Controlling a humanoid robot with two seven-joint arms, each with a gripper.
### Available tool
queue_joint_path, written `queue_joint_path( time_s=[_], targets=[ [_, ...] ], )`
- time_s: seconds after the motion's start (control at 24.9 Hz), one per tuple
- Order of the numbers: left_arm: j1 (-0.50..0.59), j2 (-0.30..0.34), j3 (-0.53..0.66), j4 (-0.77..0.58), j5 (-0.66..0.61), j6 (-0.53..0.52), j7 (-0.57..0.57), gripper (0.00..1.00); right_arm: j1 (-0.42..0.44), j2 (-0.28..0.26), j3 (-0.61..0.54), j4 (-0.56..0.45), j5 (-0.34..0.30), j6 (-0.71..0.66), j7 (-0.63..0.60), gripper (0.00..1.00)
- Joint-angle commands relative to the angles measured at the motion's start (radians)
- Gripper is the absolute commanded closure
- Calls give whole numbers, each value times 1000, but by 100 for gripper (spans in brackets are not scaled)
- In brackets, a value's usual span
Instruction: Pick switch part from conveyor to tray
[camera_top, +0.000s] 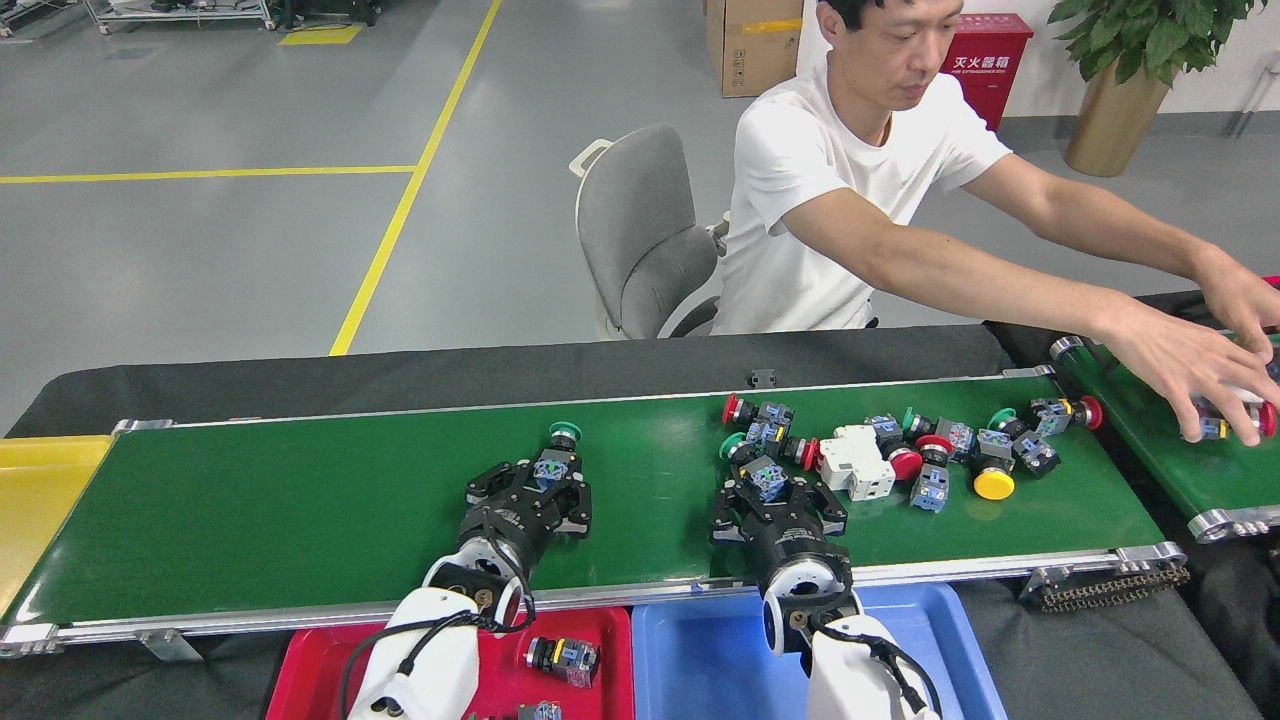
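The conveyor (300, 510) is the wide dark-green belt with silver rails across the middle. A green-capped switch part (553, 458) lies on it, and my left gripper (545, 482) has its fingers drawn in against the part's blue base. To the right, a second green-capped switch part (758, 472) lies between the drawn-in fingers of my right gripper (778, 500). Further switch parts (935, 462) and a white breaker (855, 462) are clustered on the belt's right half. The red tray (310, 670) below the belt holds a switch part (562, 660). The blue tray (700, 660) sits beside it.
A person in a white shirt sits behind the belt, both hands (1215, 370) reaching onto a second green belt (1150, 400) at the right. A yellow bin (40, 490) stands at the left end. A grey chair (640, 230) is behind.
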Motion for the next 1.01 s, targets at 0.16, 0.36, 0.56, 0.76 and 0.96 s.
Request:
queue_joint_path(
  time_s=[0.16, 0.36, 0.56, 0.76, 0.96],
  targets=[
    [417, 115, 202, -560, 81, -391, -1, 35, 135, -36, 0, -282, -15, -180, 69, 85],
    [618, 106, 431, -636, 180, -680, 1, 0, 337, -65, 0, -518, -17, -421, 98, 82],
    [624, 98, 572, -628, 181, -680, 19, 0, 412, -53, 17, -554, -15, -565, 111, 48],
    [627, 25, 775, -580, 157, -522, 160, 2, 411, 11, 85, -552, -15, -570, 109, 3],
    [638, 28, 894, -501, 123, -465, 194, 2, 403, 10, 71, -554, -23, -568, 111, 3]
  ],
)
